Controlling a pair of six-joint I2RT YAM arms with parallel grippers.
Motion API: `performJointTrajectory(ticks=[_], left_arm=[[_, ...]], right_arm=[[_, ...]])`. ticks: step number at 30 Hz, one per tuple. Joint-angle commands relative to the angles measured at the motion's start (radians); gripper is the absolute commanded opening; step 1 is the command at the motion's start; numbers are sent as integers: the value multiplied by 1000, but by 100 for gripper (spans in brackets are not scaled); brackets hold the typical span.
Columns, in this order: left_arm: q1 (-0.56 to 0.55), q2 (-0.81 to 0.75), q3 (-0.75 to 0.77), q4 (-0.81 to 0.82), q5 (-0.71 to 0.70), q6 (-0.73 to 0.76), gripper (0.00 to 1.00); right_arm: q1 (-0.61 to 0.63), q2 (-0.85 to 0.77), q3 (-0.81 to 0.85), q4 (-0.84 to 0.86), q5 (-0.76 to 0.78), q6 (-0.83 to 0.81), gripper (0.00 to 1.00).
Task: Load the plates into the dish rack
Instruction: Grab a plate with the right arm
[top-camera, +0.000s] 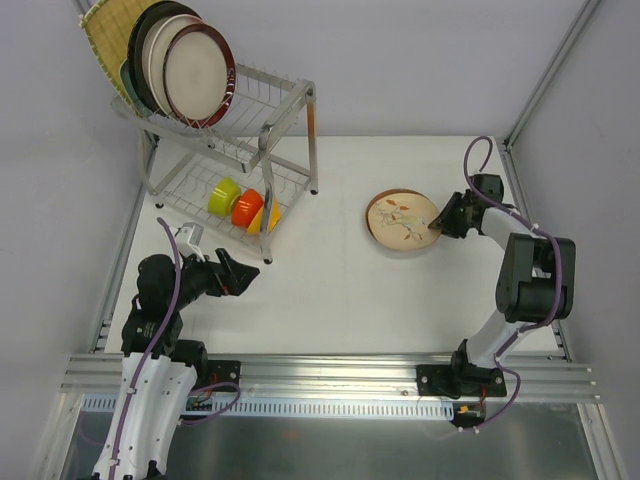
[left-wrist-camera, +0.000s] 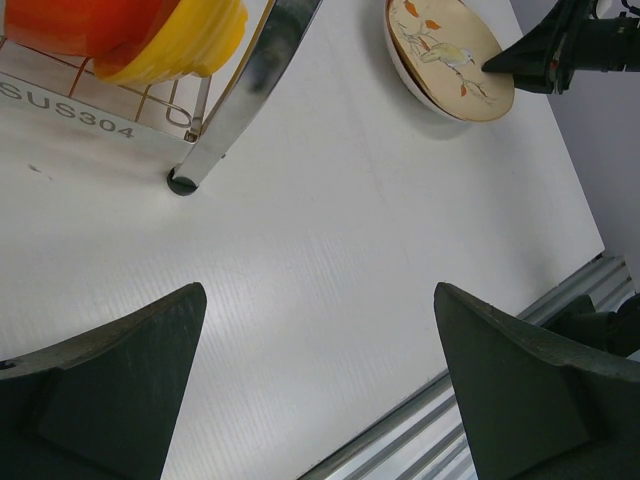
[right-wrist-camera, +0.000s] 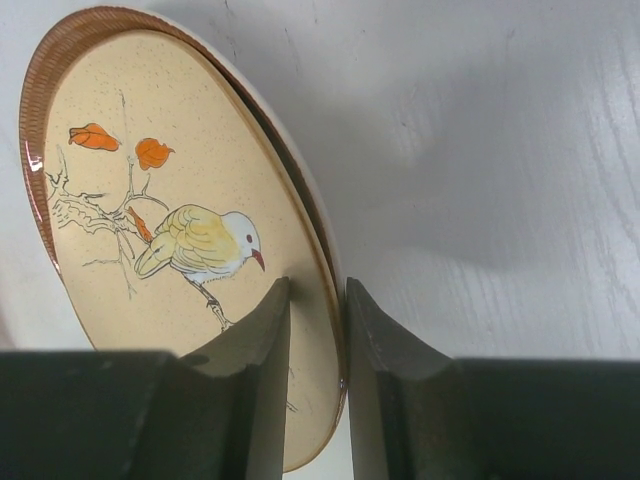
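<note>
A cream floral plate with a bird painted on it lies on top of a brown-rimmed dish on the white table, right of centre. My right gripper is at its right edge, one finger on the painted face and the other against the outside of the rim, shut on it. The dish rack stands at the back left; its top tier holds a square yellow woven plate and round dark-rimmed plates on edge. My left gripper hovers open and empty near the rack's front leg.
Green, orange and yellow bowls sit in the rack's lower tier. An aluminium rail runs along the near edge. Grey walls close in the back and both sides.
</note>
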Motion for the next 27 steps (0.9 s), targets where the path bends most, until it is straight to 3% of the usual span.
performJointTrajectory(ticks=[1, 12, 15, 27], left_arm=[[13, -6, 15, 7, -7, 20, 99], [15, -1, 15, 6, -7, 20, 99], [15, -1, 15, 6, -7, 19, 99], [15, -12, 15, 1, -8, 20, 99]], right_arm=[[3, -51, 37, -127, 151, -64, 17], [3, -51, 40, -201, 188, -55, 19], [3, -57, 46, -215, 199, -56, 26], [5, -46, -38, -144, 174, -19, 29]])
